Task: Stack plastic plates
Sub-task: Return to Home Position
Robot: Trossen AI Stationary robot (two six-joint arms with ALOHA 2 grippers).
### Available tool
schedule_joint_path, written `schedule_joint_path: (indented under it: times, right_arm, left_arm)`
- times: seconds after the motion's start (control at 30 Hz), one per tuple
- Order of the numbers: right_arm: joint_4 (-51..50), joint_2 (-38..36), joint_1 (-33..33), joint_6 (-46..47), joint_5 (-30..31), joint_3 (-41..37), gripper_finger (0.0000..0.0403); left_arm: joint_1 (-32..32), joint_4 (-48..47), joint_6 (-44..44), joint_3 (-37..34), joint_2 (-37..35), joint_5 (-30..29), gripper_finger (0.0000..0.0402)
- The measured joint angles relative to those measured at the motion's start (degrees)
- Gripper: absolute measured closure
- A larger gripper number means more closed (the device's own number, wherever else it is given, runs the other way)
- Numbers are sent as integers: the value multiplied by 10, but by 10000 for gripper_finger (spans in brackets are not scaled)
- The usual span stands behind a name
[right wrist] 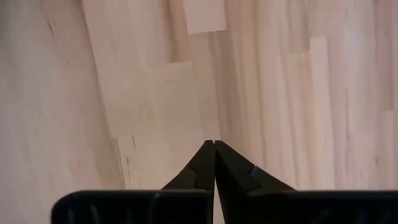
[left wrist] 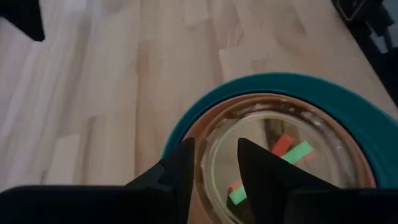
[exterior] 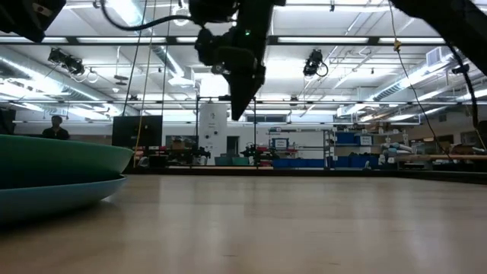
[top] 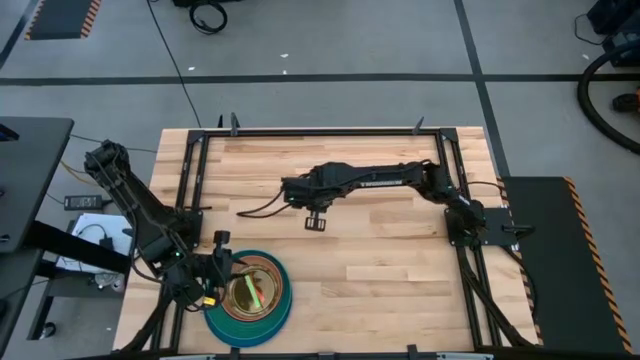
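The plates form one stack (top: 250,297) near the table's near-left corner: a blue plate (exterior: 53,199) at the bottom, a teal one (left wrist: 348,93) on it, a brown one (left wrist: 208,118) inside that, and small translucent plates (left wrist: 280,155) showing orange and green on top. My left gripper (left wrist: 214,146) is partly shut over the stack's left rim (top: 228,275), one finger inside the top translucent rim and one outside. My right gripper (top: 316,224) is shut and hangs over the middle of the table, well above the wood (exterior: 240,114). My left gripper comes at the stack slanting down from the table's left, its fingers (left wrist: 183,162) standing on either side of the top translucent plate's rim (left wrist: 211,163). I cannot tell whether they touch it. The stack rests flat on the table.
Bare wooden tabletop (top: 380,270) stretches right of the stack and under the right gripper (right wrist: 214,143). A black frame (top: 320,131) runs along the table's edges. Cables (top: 255,208) trail from the right arm over the table.
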Motion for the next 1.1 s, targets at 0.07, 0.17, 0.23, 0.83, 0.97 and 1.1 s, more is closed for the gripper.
schedule_joint_path:
  times: [0.07,0.17,0.23,0.83,0.97,1.1]
  right_arm:
    - [40,-37,-1,3,0,-55,392]
    - [125,-100,0,9,-4,-154,393]
    - [184,-144,0,15,-10,-219,393]
    - [600,-504,-3,72,-42,-695,393]
    - [695,-582,-9,73,-61,-785,393]
    - [726,-654,-16,73,-66,-844,393]
  left_arm:
    - [0,-4,1,0,-3,-7,272]
    - [14,1,27,0,-4,-11,272]
    - [30,2,42,0,-4,-11,272]
    - [182,151,285,-19,-39,119,272]
    - [231,250,321,-90,-96,186,272]
    - [281,310,331,-155,-163,215,272]
